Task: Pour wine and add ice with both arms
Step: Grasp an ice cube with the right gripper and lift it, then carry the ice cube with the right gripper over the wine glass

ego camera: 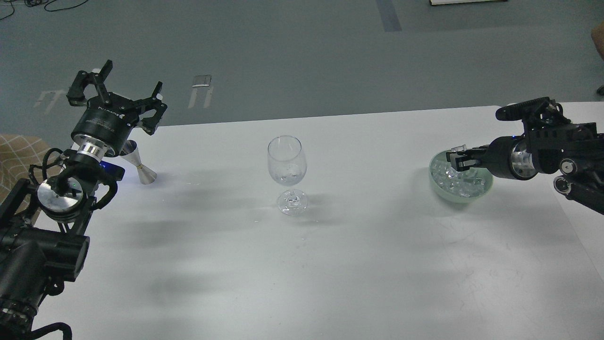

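A clear wine glass [287,172] stands upright at mid-table. A pale green bowl [436,182] on the right holds many ice cubes [455,181]. My right gripper [457,158] hovers just over the bowl's far rim, above the ice. Its fingers are close together, dark and small, with an ice cube held between their tips. My left gripper [114,87] is open and empty, raised above a silver jigger [140,165] at the table's left back corner.
The white table [330,264] stretches bare between the glass and the bowl and toward the front. A second white table top [583,106] adjoins at the far right. A tan patterned cushion [16,151] lies beyond the left edge.
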Robot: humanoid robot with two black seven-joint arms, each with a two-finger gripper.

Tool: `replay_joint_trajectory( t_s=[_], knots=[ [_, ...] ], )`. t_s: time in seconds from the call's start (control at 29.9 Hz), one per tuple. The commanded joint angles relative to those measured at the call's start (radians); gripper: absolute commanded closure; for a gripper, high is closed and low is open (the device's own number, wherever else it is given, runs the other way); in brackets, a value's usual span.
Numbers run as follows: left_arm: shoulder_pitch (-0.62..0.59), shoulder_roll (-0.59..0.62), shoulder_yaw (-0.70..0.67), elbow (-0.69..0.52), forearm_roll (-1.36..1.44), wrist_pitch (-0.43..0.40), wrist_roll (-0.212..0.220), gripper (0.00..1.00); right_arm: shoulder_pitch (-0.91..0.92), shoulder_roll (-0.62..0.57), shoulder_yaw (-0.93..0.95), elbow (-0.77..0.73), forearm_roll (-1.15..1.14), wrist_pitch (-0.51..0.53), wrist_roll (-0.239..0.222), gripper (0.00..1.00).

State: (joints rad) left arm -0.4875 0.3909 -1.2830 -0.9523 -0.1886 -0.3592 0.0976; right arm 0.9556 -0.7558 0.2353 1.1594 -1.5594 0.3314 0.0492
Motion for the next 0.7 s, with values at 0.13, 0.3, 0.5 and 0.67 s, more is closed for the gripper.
replay_joint_trajectory(
  t_s=[0.13, 0.3, 0.5, 0.67],
  knots=[
    [0.012, 0.014, 0.002, -0.002, 0.001, -0.003, 0.001, 0.02, -0.003, -0.08, 0.194, 0.141, 0.005, 0.017, 0.0, 0.9],
    [0.023, 0.013, -0.001, -0.003, 0.001, -0.003, 0.001, 0.02, -0.005, -0.091, 0.292, 0.252, 0.024, 0.061, -0.005, 0.9],
    [0.023, 0.013, -0.003, -0.006, 0.001, 0.0, 0.001, 0.02, -0.006, -0.08, 0.334, 0.394, 0.024, 0.066, -0.011, 0.9],
    [0.023, 0.013, -0.003, -0.006, 0.001, 0.0, 0.001, 0.02, -0.001, -0.031, 0.338, 0.457, 0.021, 0.063, -0.009, 0.91]
  ],
)
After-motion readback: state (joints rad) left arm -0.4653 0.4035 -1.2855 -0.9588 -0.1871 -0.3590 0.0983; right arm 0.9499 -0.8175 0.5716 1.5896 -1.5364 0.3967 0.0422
